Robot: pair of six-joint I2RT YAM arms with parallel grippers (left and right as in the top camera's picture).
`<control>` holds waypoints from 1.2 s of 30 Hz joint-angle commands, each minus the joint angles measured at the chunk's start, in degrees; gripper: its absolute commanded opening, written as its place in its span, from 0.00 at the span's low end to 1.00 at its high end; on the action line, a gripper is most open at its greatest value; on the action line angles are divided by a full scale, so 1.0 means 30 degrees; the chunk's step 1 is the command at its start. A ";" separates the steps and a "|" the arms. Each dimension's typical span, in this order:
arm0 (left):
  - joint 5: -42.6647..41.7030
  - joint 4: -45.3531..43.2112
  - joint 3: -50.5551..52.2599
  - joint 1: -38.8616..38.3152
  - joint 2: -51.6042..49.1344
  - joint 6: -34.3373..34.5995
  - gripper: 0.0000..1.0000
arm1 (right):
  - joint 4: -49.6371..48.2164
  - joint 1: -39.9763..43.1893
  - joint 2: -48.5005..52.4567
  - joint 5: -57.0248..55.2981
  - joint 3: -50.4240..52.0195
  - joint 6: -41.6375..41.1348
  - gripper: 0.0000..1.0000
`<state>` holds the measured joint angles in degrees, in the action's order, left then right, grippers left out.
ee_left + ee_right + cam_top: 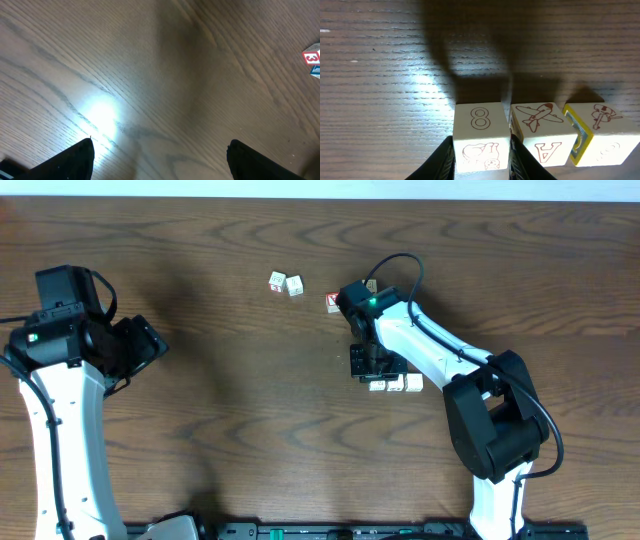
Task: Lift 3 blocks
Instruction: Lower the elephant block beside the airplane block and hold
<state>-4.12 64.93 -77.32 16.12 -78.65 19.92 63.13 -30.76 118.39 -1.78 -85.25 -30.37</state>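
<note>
- Overhead view: the right arm (440, 358) reached from its base at the near right toward the middle of the counter (220, 410). Its elbow was bent and its wrist was turned down over a row of blocks.
- The left arm (60, 420) stood at the far left. The left gripper (150, 345) pointed toward the centre, well apart from every block.
- Three cream blocks (396, 384) lay side by side in one row, just under the right gripper (372, 368).
- Right wrist view: the right gripper pinched the number-8 block (480, 131), one of its fingers (442, 161) on each side.
- The aeroplane block (540, 131) sat just beside the number-8 block, and the third block (600, 136), with its yellow-edged side, stood a little apart from the aeroplane block.
- I could not tell whether the pinched block had left the wood.
- Left wrist view: the left gripper was spread wide, with only bare wood between its fingers. A red-3 block (312, 56) showed at the right edge.
- Four other blocks lay farther back: a touching pair (285, 283), one red-faced block (333, 301), and one half-hidden block (371, 285) behind the right arm.
</note>
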 commanded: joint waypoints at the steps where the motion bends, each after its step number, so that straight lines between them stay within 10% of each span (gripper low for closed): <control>1: 0.0102 0.0066 -0.0197 0.0087 -0.0036 0.0168 0.85 | 0.0066 0.0189 0.0109 -0.0452 0.0102 0.0277 0.26; 36: 0.0102 0.0066 -0.0197 0.0087 -0.0036 0.0168 0.85 | -0.0036 0.0189 0.0109 0.0634 0.0102 -0.0568 0.30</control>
<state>-4.12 64.93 -77.32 16.12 -78.67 19.92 63.16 -30.65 118.39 -0.38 -85.25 -31.38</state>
